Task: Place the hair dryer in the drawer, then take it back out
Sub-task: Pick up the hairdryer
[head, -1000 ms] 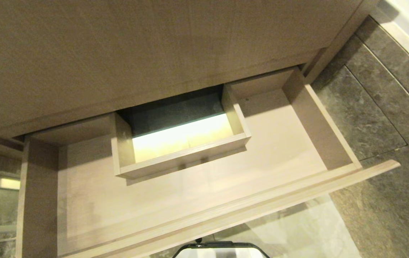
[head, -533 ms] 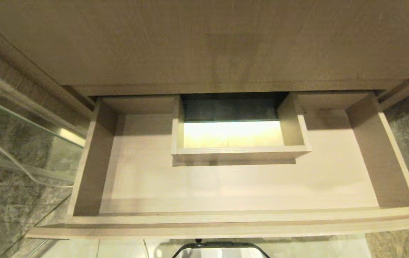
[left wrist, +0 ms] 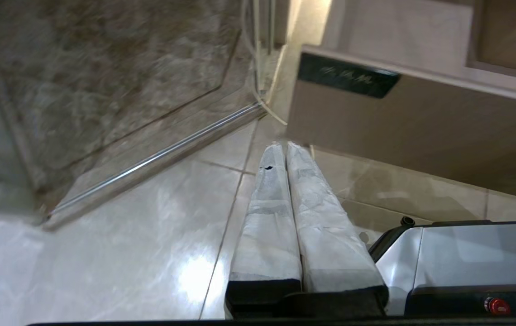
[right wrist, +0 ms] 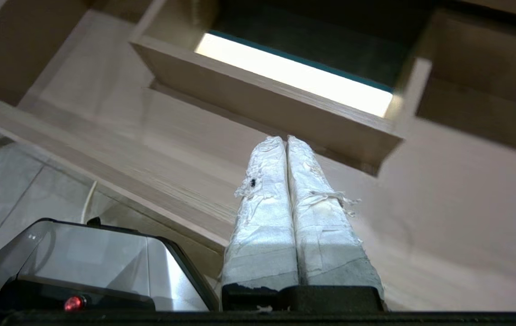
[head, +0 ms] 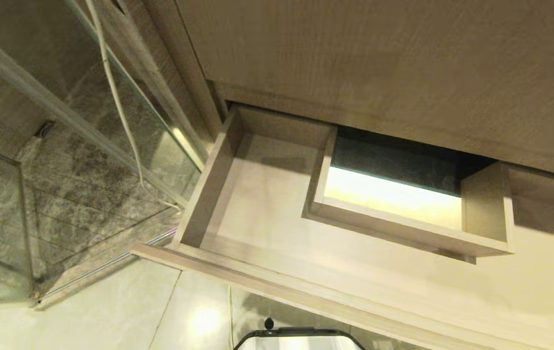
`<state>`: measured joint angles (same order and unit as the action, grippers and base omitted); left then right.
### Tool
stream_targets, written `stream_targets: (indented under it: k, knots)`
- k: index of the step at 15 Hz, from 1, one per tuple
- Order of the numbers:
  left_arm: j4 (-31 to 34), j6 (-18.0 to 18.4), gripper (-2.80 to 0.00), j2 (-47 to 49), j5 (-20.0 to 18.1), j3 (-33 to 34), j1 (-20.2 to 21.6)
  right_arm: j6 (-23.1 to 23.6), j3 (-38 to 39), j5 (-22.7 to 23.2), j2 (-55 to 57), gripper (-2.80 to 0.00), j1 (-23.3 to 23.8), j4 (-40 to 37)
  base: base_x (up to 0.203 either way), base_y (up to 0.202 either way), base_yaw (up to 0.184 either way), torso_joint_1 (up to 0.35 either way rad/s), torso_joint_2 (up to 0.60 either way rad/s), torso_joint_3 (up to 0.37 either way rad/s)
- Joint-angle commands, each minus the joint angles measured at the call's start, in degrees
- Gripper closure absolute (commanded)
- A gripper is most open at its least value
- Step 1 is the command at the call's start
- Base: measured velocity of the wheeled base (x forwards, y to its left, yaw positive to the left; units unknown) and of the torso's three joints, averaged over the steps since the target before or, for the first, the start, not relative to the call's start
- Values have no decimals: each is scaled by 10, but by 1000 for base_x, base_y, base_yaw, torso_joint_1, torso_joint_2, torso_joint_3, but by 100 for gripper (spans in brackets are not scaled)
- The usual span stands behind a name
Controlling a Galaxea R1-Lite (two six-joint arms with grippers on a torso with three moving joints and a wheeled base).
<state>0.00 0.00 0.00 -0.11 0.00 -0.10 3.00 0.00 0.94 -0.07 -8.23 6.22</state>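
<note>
Hair dryer unseen; both pincers closed and empty, right pincer [right wrist: 286, 140] nearer, over the open drawer [head: 218, 165]; left pincer [left wrist: 285, 146] outside it.

Light wood-grain drawer [head: 218, 175] (pale beige inside), grey marbled wall tiles [head: 77, 170], glossy cream floor [head: 112, 316], white cord [head: 116, 97]

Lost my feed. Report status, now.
Left gripper shut, empty, low over floor tile. Right gripper shut, empty, above the drawer. Drawer open, nothing inside; hair dryer not in view. Nothing blocking.
</note>
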Motion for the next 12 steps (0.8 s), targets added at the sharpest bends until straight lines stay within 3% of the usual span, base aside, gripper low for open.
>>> stream_targets:
  k: [1,10,12]
  knots:
    - [0,0,0,0,0,1,0,-1,23,-1,-22,0,0,1,0,-4,74,6,3,7]
    - [0,0,0,0,0,1,0,-4,23,-1,-22,0,0,1,0,0,0,3,-5,-4]
    - [0,0,0,0,0,1,0,-4,23,-1,-22,0,0,1,0,0,0,183,-314,-127]
